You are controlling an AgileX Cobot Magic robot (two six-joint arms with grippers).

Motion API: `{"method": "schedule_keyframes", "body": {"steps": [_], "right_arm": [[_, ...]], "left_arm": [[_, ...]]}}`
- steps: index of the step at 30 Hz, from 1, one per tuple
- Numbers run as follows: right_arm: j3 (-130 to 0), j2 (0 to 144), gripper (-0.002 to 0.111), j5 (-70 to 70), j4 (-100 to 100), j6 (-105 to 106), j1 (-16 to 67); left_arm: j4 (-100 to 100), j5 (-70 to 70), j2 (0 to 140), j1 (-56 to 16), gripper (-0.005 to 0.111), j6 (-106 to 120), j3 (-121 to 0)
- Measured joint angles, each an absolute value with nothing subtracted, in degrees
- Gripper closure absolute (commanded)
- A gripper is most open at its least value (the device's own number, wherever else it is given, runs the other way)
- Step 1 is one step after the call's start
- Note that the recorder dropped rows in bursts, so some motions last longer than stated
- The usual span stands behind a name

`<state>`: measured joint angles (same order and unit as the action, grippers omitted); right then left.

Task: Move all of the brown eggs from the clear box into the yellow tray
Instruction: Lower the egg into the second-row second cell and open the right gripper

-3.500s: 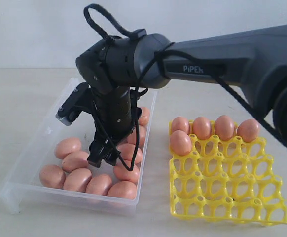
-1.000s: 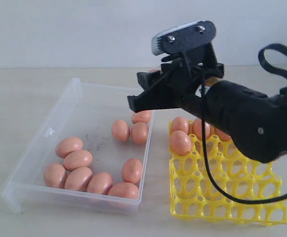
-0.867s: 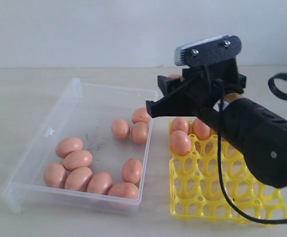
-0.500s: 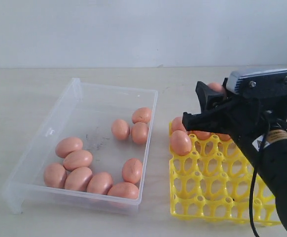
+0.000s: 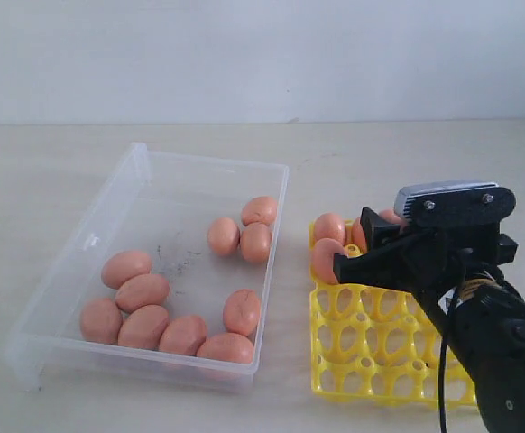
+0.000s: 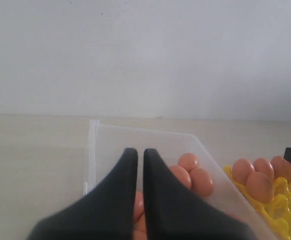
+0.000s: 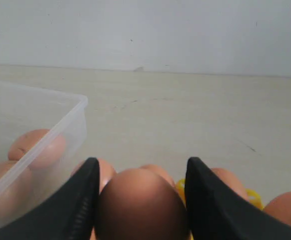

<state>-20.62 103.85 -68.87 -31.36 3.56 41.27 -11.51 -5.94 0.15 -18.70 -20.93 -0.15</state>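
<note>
— So our right gripper clamps one egg over the tray, lower right of the exterior view?
— Yes. Our left gripper is closed and empty. We judge the egg light, smooth and brittle, so we hold it gently across the middle. Most other eggs lie in the box, at left.

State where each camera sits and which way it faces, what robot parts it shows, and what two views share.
Exterior: off the arms, facing the wall across clear box and yellow tray; shows the right arm and right gripper over the tray.
Left wrist: behind the shut left gripper, looking over the box toward the wall.
Right wrist: behind the right gripper, clamped on a brown egg, facing the wall past the box's corner.
Shared: exterior and left wrist both show three eggs in the box's far corner.
</note>
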Motion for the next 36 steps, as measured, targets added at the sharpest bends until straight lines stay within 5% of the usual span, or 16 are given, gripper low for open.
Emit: {"method": "schedule_keyframes", "body": {"steps": [29, 36], "right_arm": [[-23.97, 111.38, 0.107, -68.97, -31.97, -6.79, 41.27], [-23.97, 111.38, 0.083, -68.97, -31.49, -6.87, 41.27]], "left_arm": [[-11.51, -5.94, 0.15, -18.70, 0.103, -20.93, -0.15], [-11.51, -5.94, 0.15, -18.70, 0.103, -20.93, -0.15]]}}
